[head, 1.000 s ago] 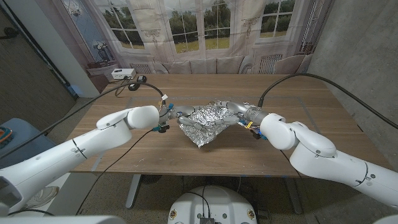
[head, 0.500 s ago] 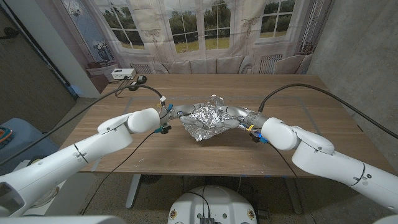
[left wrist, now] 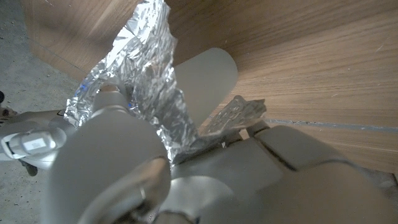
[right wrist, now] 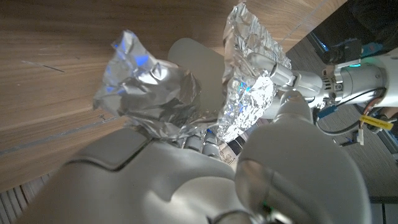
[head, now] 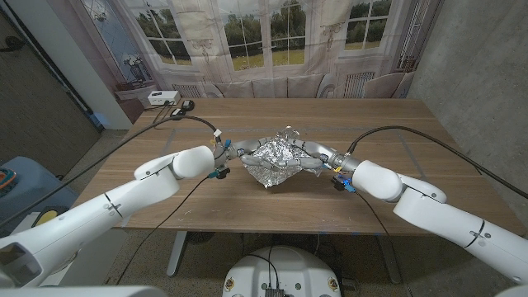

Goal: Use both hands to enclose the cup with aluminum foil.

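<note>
Wood-grain table (head: 165, 198): crinkled shiny foil (head: 276, 158) bundle, left hand (head: 234, 153) and right hand (head: 313, 158) fingers pinching its sides.

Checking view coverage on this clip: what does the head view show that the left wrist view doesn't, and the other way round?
Head view alone: both arms meeting at the crumpled foil, left hand and right hand on either side of it, plus the white box at the table's far edge. Left wrist view alone: the pale cup close up, bare between folds of foil. Both share: foil, wooden table, left hand.
</note>
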### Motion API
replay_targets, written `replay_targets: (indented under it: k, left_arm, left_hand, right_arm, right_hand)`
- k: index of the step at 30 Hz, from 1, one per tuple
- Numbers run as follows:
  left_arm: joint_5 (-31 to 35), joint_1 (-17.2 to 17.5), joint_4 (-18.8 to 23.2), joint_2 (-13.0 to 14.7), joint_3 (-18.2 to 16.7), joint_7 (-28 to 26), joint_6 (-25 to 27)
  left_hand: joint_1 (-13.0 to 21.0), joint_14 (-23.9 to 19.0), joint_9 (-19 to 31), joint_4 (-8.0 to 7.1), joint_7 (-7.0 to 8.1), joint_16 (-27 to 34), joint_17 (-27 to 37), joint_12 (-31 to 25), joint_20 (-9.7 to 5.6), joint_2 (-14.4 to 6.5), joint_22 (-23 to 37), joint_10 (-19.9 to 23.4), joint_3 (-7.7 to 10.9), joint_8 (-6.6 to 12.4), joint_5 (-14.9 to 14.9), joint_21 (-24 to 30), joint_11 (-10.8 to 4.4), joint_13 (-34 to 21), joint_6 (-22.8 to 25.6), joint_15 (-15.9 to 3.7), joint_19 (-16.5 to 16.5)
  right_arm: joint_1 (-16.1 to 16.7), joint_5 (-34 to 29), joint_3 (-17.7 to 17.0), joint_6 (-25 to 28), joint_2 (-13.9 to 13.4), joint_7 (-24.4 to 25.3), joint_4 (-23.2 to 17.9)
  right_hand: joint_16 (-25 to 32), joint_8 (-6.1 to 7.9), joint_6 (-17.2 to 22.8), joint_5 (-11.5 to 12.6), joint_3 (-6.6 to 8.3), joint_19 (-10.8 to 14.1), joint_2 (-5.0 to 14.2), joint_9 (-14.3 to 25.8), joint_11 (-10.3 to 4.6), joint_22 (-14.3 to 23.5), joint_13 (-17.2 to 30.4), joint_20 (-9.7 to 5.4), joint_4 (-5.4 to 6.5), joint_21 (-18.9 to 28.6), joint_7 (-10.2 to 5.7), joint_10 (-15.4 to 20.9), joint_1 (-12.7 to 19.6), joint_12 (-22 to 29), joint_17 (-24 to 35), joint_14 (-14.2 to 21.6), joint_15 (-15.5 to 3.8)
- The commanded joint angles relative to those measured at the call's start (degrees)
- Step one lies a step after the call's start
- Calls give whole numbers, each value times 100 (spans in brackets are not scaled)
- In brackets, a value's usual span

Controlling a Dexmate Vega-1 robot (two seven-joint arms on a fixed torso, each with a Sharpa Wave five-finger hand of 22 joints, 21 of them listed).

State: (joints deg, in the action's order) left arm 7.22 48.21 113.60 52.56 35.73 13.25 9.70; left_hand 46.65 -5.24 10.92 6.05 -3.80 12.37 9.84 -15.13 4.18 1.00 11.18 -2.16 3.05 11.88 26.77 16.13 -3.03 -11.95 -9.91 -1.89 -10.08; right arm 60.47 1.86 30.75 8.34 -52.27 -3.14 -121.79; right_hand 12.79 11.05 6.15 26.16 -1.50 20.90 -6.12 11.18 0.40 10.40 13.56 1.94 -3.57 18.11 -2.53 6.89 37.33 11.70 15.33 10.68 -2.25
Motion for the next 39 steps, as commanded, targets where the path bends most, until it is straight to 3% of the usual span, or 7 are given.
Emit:
replay_targets:
  k: [1, 5, 10, 15, 20, 26, 39]
  left_arm:
    - [-304, 76, -403, -210, -10, -239, -438]
    - [-768, 55, -798, -349, -67, -123, -787]
    - [-1027, 107, -1017, -399, -140, -179, -1044]
    - [-1199, 222, -1118, -413, -266, -373, -1261]
    - [-1274, 210, -1183, -417, -272, -362, -1294]
    - [-1310, 207, -1236, -425, -286, -408, -1346]
    - [-1206, 184, -1251, -478, -279, -583, -1374]
  left_hand:
    - [309, -562, 7, 94, 267, 19, -11, -136, -33, -67, 20, 461, -24, 74, -134, 93, -488, 22, 176, -205, -252]
    - [416, -873, 7, 106, 220, 10, -20, -255, -119, -89, 20, 921, -56, 64, -247, 149, -600, 49, 292, -352, -443]
    - [514, -1015, 12, 117, 155, -39, -24, -314, -127, -110, 23, 1241, -77, 106, -348, 150, -730, 73, 531, -471, -482]
    - [621, -1242, 25, 111, 198, -66, -23, -406, -84, -145, 29, 1757, -115, 206, -518, 152, -908, 101, 1121, -599, -536]
    - [647, -1729, 60, 65, -50, 7, -6, -419, -51, -228, 41, 2046, -140, 267, -709, 191, -436, 94, 1615, -491, -666]
    - [689, -2286, 91, 57, -88, 55, -8, -501, -53, -270, 54, 2546, -150, 383, -888, 275, -372, 92, 2227, -527, -884]
    - [651, -3214, 121, -26, 175, 154, 25, -729, 95, -507, 80, 3612, -111, 528, -1110, 355, -463, 23, 3095, -634, -1049]
  right_arm:
    - [172, 1, 21, -887, 418, 653, 540]
    - [81, -162, 136, -916, 636, 797, 678]
    - [-174, 5, 254, -863, 684, 399, 813]
    - [-383, -18, 379, -599, 670, 139, 805]
    - [-683, -43, 579, -215, 642, -271, 790]
    - [-746, -338, 703, -10, 653, -112, 715]
    - [-296, -1202, 650, -425, 916, 1269, 839]
  right_hand:
    - [81, 49, 8, 98, 30, 114, 148, 16, -124, 10, -11, -135, -95, 18, -8, 77, 312, 62, -29, 147, -169]
    - [194, 111, 204, 216, 47, 708, 324, 13, -206, 43, -27, -468, -215, 201, -41, 316, 703, 112, -97, 540, -397]
    - [291, 96, 232, 270, 5, 1205, 413, 12, -155, 84, -34, -535, -254, 401, 17, 338, 888, 83, -110, 849, -352]
    - [130, 22, 40, 281, -193, 814, 269, 13, -138, 96, -35, -335, -235, 250, 9, 85, 840, -17, -114, 499, -194]
    - [19, 6, -40, 315, -317, 698, 187, 14, -164, 95, -39, -365, -232, 195, -33, -165, 829, -88, -120, 234, -205]
    - [-33, -16, -139, 382, -375, 606, 147, 13, -254, 95, -45, -474, -296, 150, -188, -296, 967, -94, -134, 101, -269]
    - [751, 366, 1183, 555, -617, 944, 629, 5, -329, 266, -45, -433, -201, 457, -225, 1128, 1258, 362, 187, 1705, -698]
